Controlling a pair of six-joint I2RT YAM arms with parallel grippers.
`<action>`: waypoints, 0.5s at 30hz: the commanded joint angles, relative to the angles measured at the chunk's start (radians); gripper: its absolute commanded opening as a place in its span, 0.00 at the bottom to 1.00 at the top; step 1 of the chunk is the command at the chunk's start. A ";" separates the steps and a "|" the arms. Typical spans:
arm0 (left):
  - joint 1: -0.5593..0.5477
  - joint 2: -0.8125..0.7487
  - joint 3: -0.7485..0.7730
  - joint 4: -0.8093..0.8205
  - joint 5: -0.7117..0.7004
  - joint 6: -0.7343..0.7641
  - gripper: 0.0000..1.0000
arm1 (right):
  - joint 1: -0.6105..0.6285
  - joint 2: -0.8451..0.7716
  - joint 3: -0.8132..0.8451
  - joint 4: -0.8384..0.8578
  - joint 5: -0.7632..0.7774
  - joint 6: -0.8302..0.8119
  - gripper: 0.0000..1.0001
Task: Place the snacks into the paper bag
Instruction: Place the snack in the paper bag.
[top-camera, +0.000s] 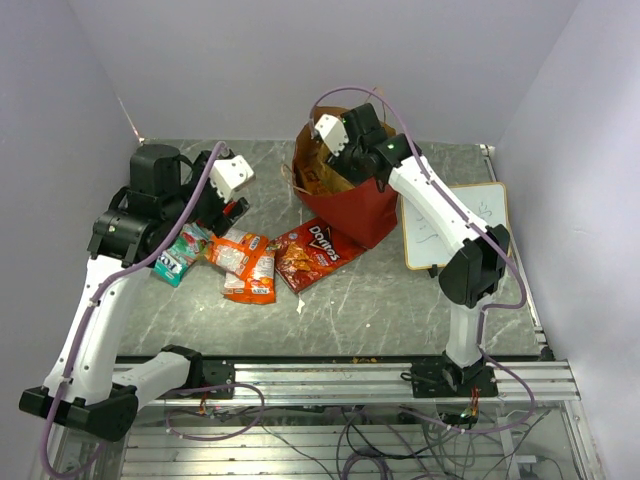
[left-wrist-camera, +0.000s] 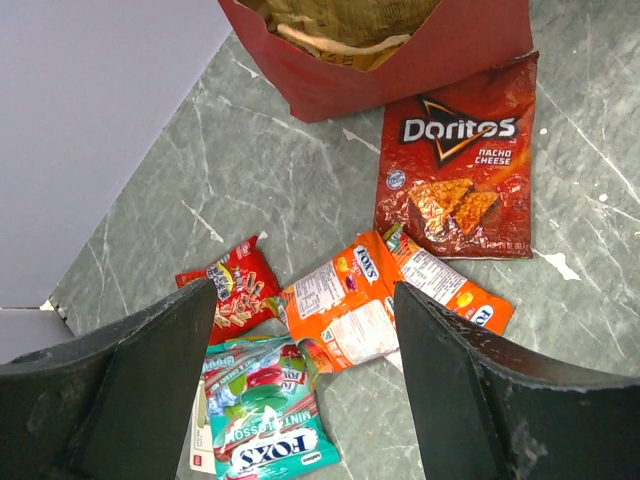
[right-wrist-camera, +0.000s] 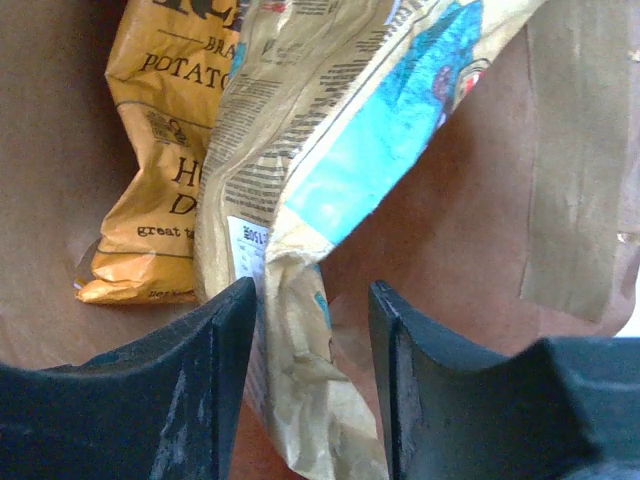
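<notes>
Both spread: left claw (left-wrist-camera: 304, 290) above crinkly packets (left-wrist-camera: 345, 310), right claw (right-wrist-camera: 312, 290) astride creased kraft pouch (right-wrist-camera: 290, 150)

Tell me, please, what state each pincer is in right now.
Left pincer: open, holding nothing.
Right pincer: open inside the paper bag, with the kraft pouch between its fingers, not clamped.

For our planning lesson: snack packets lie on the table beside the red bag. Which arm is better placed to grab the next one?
Likely left. The left gripper hangs open well above the orange packet, while the right gripper is down inside the paper bag, jaws apart around a kraft pouch.
</notes>
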 joint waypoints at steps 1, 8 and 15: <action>0.009 -0.010 -0.013 0.049 -0.019 -0.014 0.82 | -0.014 0.005 0.044 0.028 0.019 0.042 0.49; 0.010 -0.006 -0.025 0.068 -0.039 -0.023 0.82 | -0.049 0.030 0.078 0.034 0.087 0.055 0.52; 0.009 -0.007 -0.038 0.078 -0.049 -0.031 0.82 | -0.068 0.019 0.002 0.104 0.140 0.039 0.53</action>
